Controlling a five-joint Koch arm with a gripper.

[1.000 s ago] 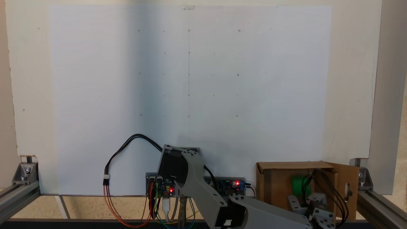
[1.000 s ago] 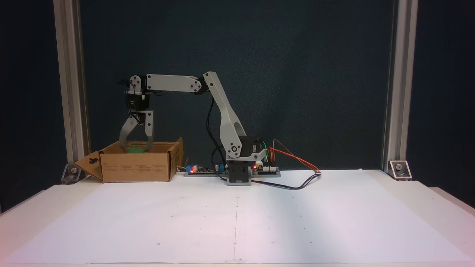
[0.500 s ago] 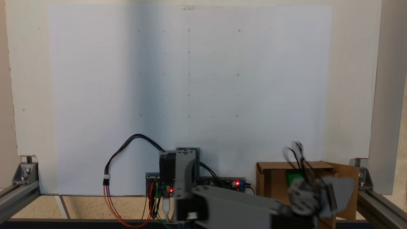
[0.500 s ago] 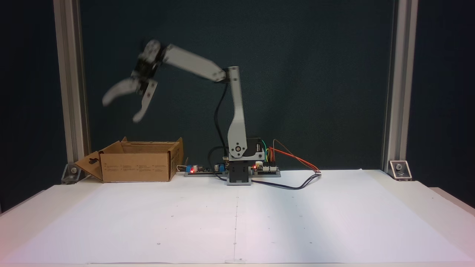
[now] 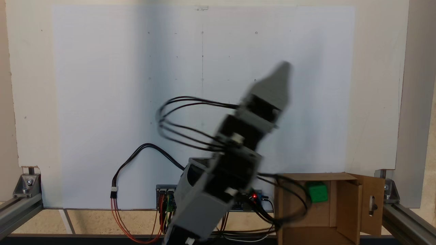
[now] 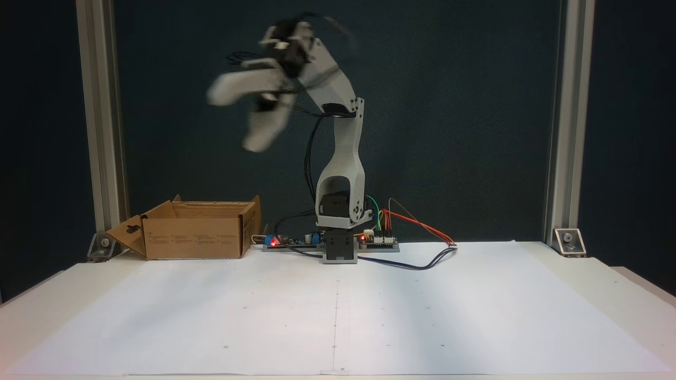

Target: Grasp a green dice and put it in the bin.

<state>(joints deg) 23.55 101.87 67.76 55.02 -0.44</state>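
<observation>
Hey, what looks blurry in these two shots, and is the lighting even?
In a fixed view the arm is smeared by motion, while the green dice in the bin stays sharp; a soft shadow band darkens the paper's left part. In the other fixed view the pincer is blurred, jaws apart.

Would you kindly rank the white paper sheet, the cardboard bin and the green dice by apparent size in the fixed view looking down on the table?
1. White paper sheet, by far the largest.
2. Cardboard bin, partly cut off by the frame's lower edge.
3. Green dice, smallest, lying inside the bin.
</observation>
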